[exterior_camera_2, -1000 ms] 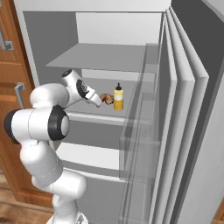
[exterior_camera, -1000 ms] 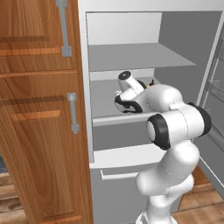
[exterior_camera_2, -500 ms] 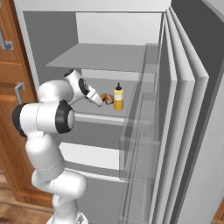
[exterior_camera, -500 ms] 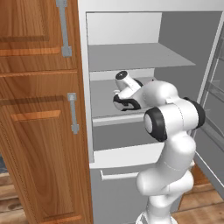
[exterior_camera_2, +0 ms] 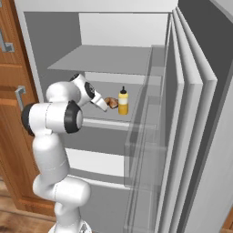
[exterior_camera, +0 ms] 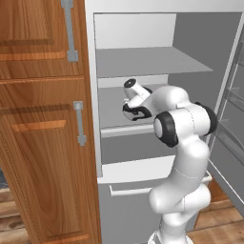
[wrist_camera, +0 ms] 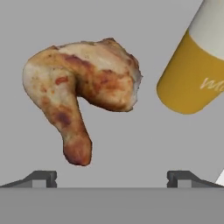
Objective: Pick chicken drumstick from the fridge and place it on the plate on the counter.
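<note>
Golden-brown, charred in patches, the chicken drumstick [wrist_camera: 81, 94] lies on the grey shelf ahead of spread, empty fingers [wrist_camera: 39, 178].

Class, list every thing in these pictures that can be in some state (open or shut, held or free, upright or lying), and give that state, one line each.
fridge: door open.
chicken drumstick: lying free on the shelf, not gripped.
gripper: open, empty, in front of the drumstick.
yellow bottle: upright on the same shelf, beside the drumstick.
wooden cabinets: doors shut.
fridge drawer: shut.
</note>
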### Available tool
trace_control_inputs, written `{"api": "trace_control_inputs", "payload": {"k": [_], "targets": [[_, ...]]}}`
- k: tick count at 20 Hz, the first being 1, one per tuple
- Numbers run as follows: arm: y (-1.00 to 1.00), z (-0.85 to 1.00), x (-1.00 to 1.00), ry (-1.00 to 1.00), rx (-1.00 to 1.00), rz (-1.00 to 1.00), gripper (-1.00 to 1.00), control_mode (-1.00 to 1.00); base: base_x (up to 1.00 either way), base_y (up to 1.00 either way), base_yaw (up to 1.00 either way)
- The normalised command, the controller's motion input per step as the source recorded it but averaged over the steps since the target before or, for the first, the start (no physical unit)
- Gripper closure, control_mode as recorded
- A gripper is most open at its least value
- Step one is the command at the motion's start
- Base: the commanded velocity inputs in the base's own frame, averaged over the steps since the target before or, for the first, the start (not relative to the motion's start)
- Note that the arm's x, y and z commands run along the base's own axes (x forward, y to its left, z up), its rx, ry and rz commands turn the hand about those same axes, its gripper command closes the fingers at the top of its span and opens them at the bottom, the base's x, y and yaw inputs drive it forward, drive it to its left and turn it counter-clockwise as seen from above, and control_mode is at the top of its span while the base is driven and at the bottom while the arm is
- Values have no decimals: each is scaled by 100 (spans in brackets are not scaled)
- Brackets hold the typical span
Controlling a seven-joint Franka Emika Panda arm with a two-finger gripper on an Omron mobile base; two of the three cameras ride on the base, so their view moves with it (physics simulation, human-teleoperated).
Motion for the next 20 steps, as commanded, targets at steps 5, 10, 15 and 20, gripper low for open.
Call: {"api": "trace_control_inputs", "payload": {"k": [5,10,15,20], "targets": [[-3,-14,23,0,0,-5,-100,-100,0,0,0],[-4,-12,22,0,0,-5,-100,-100,0,0,0],[-2,-12,22,0,0,-5,-100,-100,0,0,0],[0,-9,22,0,0,-5,-100,-100,0,0,0]]}}
